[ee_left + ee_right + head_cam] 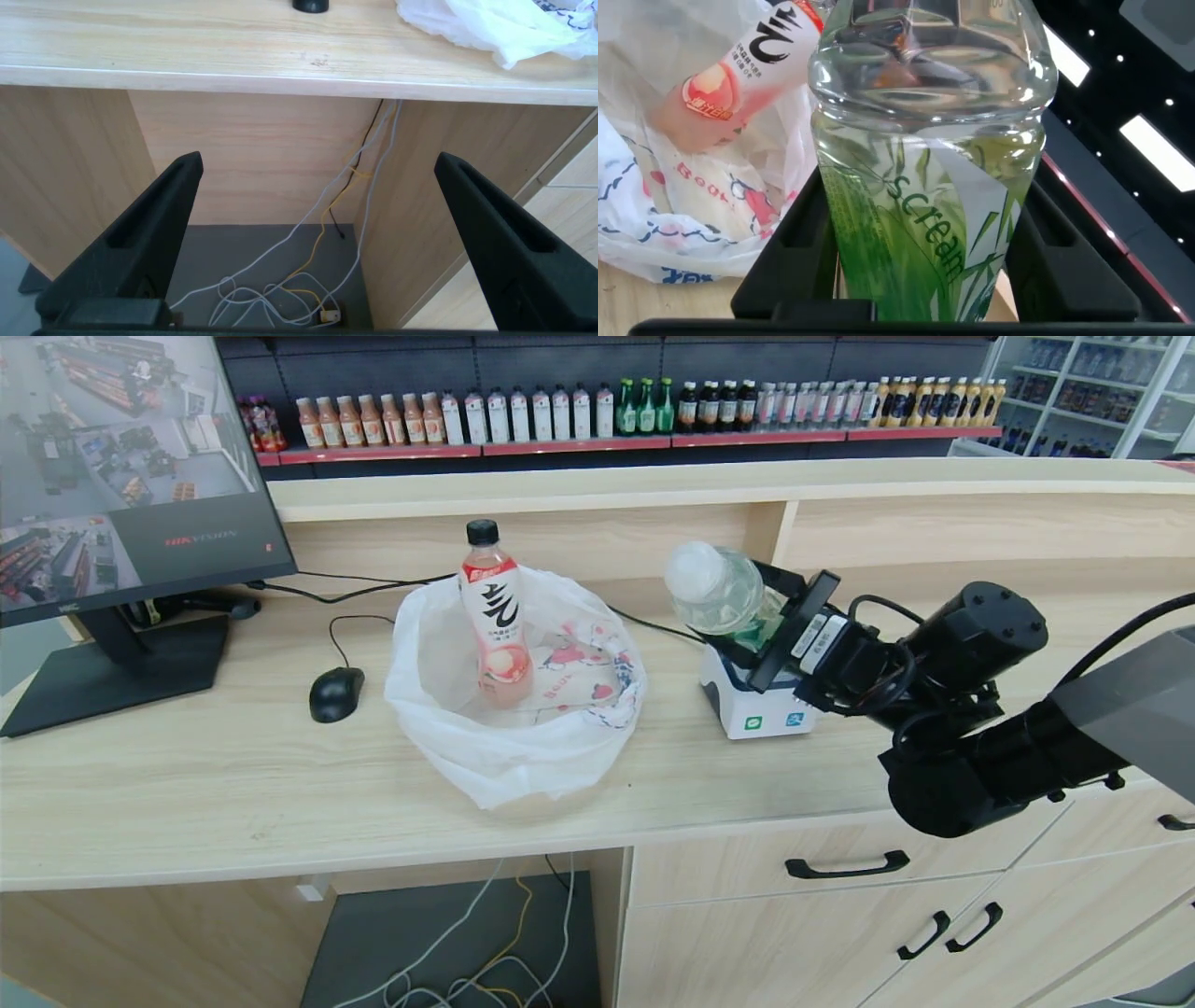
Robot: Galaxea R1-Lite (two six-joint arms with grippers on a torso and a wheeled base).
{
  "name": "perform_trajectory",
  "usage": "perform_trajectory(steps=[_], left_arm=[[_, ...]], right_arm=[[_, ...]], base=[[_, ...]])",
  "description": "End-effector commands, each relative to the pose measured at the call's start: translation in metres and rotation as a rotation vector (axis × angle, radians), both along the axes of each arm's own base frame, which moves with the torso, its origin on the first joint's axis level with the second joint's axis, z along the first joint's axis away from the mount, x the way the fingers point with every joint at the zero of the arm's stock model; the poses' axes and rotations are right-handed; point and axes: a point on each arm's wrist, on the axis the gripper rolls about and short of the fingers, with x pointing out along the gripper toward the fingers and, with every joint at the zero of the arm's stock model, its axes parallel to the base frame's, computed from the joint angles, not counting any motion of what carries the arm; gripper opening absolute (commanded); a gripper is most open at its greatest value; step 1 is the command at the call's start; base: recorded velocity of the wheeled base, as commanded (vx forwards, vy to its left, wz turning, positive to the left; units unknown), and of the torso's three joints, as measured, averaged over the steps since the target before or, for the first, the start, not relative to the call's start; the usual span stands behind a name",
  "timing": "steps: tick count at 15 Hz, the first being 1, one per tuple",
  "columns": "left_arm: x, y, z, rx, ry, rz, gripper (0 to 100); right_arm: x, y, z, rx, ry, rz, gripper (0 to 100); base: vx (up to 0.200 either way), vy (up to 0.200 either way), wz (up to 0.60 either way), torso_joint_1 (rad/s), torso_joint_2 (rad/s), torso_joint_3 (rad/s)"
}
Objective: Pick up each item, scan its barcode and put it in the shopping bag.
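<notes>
From the head view, the right hand (761, 616) is clamped on a clear bottle (711, 586) with a green label. It holds the bottle tipped over, cap toward the camera, just above a white scanner (756, 709) that stands on the wooden surface (187, 775). Whether the bottle touches the scanner cannot be told. Near the scanner, toward the robot's left, a white shopping bag (504, 747) sits open on the surface. A pink bottle (495, 616) with a black cap stands upright inside it. Farther left lie a black mouse (336, 693) and a monitor (121, 457). A shelf (579, 446) lined with drinks runs along the back wall.

In the left wrist view, the left hand (318, 163) is held just off the front edge of the surface (187, 42). Its fingers (154, 233) are wide apart with nothing between them. Loose cables (308, 271) hang in the recess beneath the surface. The edge of the shopping bag (495, 28) and the mouse (310, 5) sit on top.

In the right wrist view, the clear bottle (929, 112) is pressed between the black fingers (789, 261) of the right hand (929, 233). Beyond it, the pink bottle (738, 75) rests in the shopping bag (654, 215).
</notes>
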Motion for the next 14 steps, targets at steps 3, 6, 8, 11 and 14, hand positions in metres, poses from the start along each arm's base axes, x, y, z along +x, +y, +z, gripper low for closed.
perform_trajectory(steps=[3, 6, 8, 11, 14], left_arm=[[0.000, 0.000, 0.000, -0.001, 0.000, 0.001, 100], [0.000, 0.000, 0.000, -0.001, 0.000, 0.001, 100], [0.000, 0.000, 0.000, -0.001, 0.000, 0.001, 100], [0.000, 0.000, 0.000, -0.001, 0.000, 0.001, 100], [0.000, 0.000, 0.000, -0.001, 0.000, 0.001, 100]], right_arm=[[-0.019, -0.003, 0.027, 0.066, -0.009, -0.007, 0], [-0.041, 0.010, 0.040, 0.181, 0.053, -0.036, 0], [-0.052, 0.022, 0.041, 0.261, 0.128, -0.044, 0], [-0.062, 0.029, 0.048, 0.409, 0.234, -0.055, 0], [-0.076, 0.025, 0.055, 0.656, 0.413, -0.061, 0]], base=[[0.000, 0.000, 0.00, 0.000, 0.00, 0.000], [0.000, 0.000, 0.00, 0.000, 0.00, 0.000], [0.000, 0.000, 0.00, 0.000, 0.00, 0.000], [0.000, 0.000, 0.00, 0.000, 0.00, 0.000], [0.000, 0.000, 0.00, 0.000, 0.00, 0.000]])
